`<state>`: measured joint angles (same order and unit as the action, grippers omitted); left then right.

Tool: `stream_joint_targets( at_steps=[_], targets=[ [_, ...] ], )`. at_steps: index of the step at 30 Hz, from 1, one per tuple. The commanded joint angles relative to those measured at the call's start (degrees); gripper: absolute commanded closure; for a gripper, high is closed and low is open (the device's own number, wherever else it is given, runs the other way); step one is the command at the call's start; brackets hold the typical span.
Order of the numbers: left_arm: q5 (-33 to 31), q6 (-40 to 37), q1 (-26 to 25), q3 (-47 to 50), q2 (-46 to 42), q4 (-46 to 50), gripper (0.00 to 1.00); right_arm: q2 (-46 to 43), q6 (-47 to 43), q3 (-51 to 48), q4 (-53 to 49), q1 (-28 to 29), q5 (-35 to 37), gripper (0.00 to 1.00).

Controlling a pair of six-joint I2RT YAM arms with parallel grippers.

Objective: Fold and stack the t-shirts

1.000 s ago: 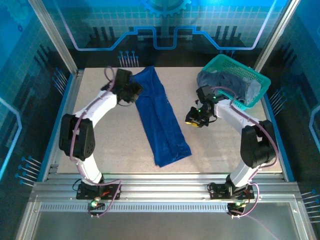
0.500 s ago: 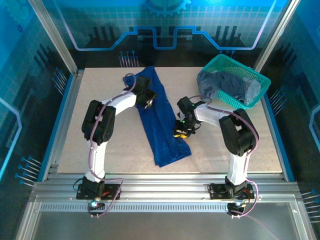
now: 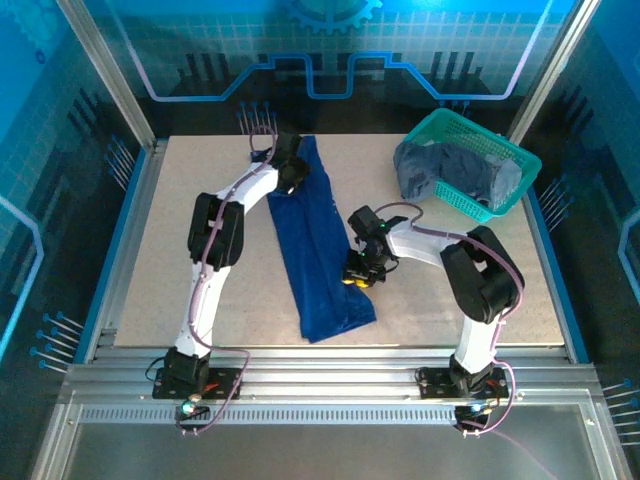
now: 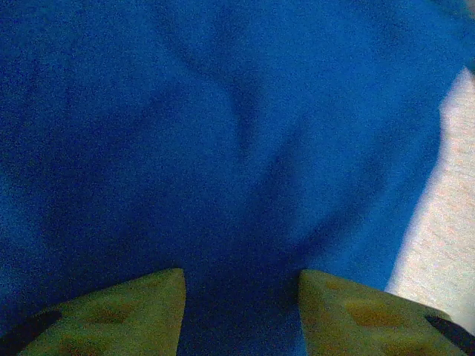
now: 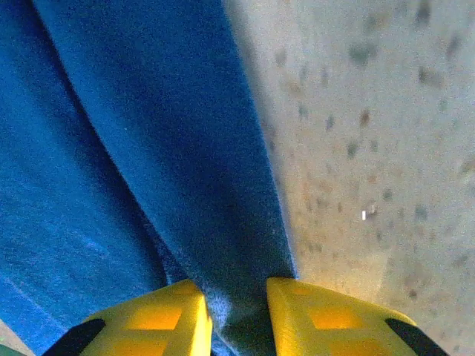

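Note:
A royal blue t-shirt (image 3: 318, 245) lies on the table as a long folded strip, running from far centre toward the near edge. My left gripper (image 3: 290, 175) is down on its far left end. In the left wrist view this gripper (image 4: 241, 297) stands open, with blue cloth (image 4: 223, 148) lying flat between its fingers. My right gripper (image 3: 361, 269) sits at the strip's right edge, about two-thirds of the way toward the near end. In the right wrist view it (image 5: 236, 311) is partly open around a fold of that edge (image 5: 185, 148). Duller grey-blue t-shirts (image 3: 450, 170) are heaped in the basket.
The teal mesh basket (image 3: 522, 160) stands at the far right corner of the speckled table (image 3: 232, 288). Bare tabletop (image 5: 371, 148) lies just right of the shirt's edge. Metal frame rails border the table on the left, right and near sides.
Both arms swung in from the sides onto the blue shirt. The left gripper went to the far end and the right to the right edge, narrowing on the fold. The strip shifted slightly.

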<state>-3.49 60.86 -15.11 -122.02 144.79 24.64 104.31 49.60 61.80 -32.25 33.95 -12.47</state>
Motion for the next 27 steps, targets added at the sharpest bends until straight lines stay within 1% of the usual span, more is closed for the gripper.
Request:
stream_joint_targets(
  at_steps=[1, 4, 5, 7, 11, 14, 16, 18, 20, 22, 23, 25, 27],
  targets=[
    [8.1, -5.0, 0.3, -8.4, 6.9, 4.4, 0.56, -0.1, 5.7, -3.5, -1.7, 1.4, 0.6, 0.71],
    [13.3, -7.0, -1.1, -16.6, 12.9, 6.2, 0.58, -0.2, 7.1, -3.7, -1.5, 1.6, 0.7, 0.71],
    [14.3, -7.3, -1.5, -17.6, 13.9, 6.1, 0.58, -0.1, 7.4, -3.7, -1.7, 1.6, 0.9, 0.71],
    [15.2, -7.2, -2.7, -17.3, 14.7, 5.2, 0.59, -0.7, 8.0, -4.1, -2.5, 1.6, 2.0, 0.71],
    [15.0, -5.3, -3.9, -14.1, 14.5, 2.3, 0.6, -2.6, 8.0, -5.0, -3.3, 0.6, 4.5, 0.7],
    [15.5, -4.6, -4.0, -16.2, 15.6, 0.3, 0.6, -3.9, 7.5, -4.8, -3.9, -0.4, 5.0, 0.69],
    [16.1, -4.7, -3.8, -19.6, 16.9, 0.5, 0.58, -5.4, 6.9, -4.7, -3.9, -0.7, 5.5, 0.66],
    [16.5, -5.5, -3.5, -22.8, 17.3, 0.9, 0.54, -7.7, 5.9, -4.5, -4.6, -0.7, 6.8, 0.61],
    [15.9, -7.1, -3.5, -23.7, 14.9, 2.1, 0.49, -10.4, 4.6, -4.1, -6.2, -0.9, 8.2, 0.57],
    [14.6, -8.0, -3.6, -19.7, 9.0, 2.6, 0.45, -13.4, 3.2, -4.4, -7.5, -1.4, 9.3, 0.55],
    [13.4, -8.6, -3.9, -14.4, 4.1, 1.6, 0.42, -15.3, 2.6, -4.9, -8.3, -1.7, 9.8, 0.54],
    [10.5, -9.1, -4.7, -1.7, -7.4, -2.5, 0.39, -18.8, 1.6, -6.4, -9.4, -2.4, 9.6, 0.53],
    [9.3, -7.4, -5.4, 13.7, -19.0, -4.6, 0.4, -21.8, 0.3, -8.8, -9.2, -3.5, 6.8, 0.52]
  ],
)
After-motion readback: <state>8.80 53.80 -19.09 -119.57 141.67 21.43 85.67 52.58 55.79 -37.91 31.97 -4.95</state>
